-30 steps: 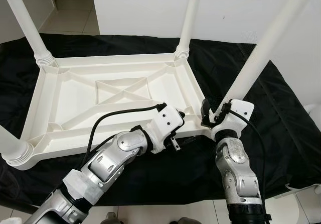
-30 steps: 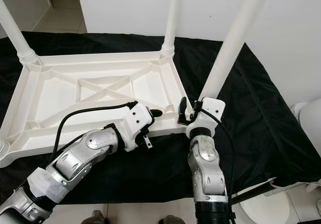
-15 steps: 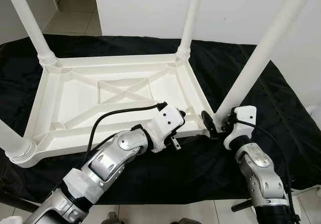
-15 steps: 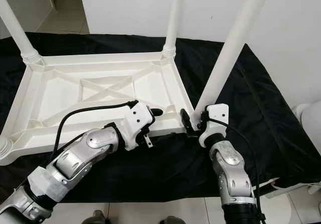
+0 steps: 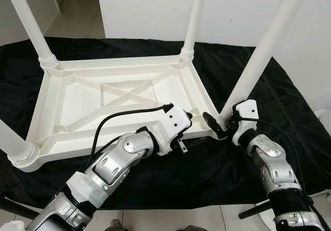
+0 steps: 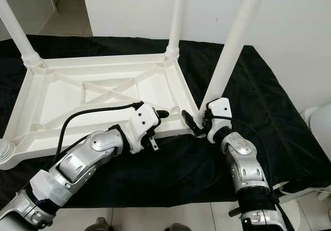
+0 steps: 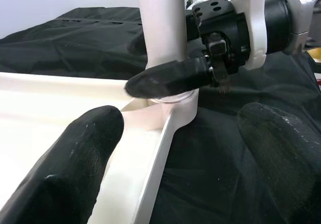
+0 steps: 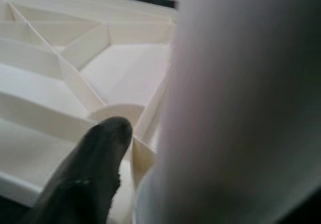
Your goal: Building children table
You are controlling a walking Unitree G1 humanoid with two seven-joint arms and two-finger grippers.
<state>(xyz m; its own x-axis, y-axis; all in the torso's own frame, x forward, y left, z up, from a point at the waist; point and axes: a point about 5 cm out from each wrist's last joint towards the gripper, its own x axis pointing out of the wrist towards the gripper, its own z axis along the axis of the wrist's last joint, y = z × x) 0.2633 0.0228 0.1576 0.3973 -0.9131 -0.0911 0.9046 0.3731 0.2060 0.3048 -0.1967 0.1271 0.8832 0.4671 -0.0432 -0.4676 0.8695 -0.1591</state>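
The white plastic table top lay upside down on a black cloth, its ribbed underside facing up. Four white legs stood in the corner sockets: a far-left leg, a far-right leg, a near-left leg and the near-right leg, which rose about plumb, like the others.

The right gripper worked at the foot of that near-right leg, one black finger lying against the leg just above its socket. The other finger was hidden behind the leg, so I could not tell whether the gripper was clamped on the leg or merely resting beside it. The left gripper sat with its fingers spread wide, straddling the near rim of the table top close to the same corner, one finger over the inside of the tray and one over the cloth, pinching nothing.

The leg might not have been fully seated. If the right arm pushed or twisted the leg into a tilt, the base could bind in the socket or pop out. With the left fingers apart and not bracing the rim, the light table top could slide on the cloth or lift at that corner.
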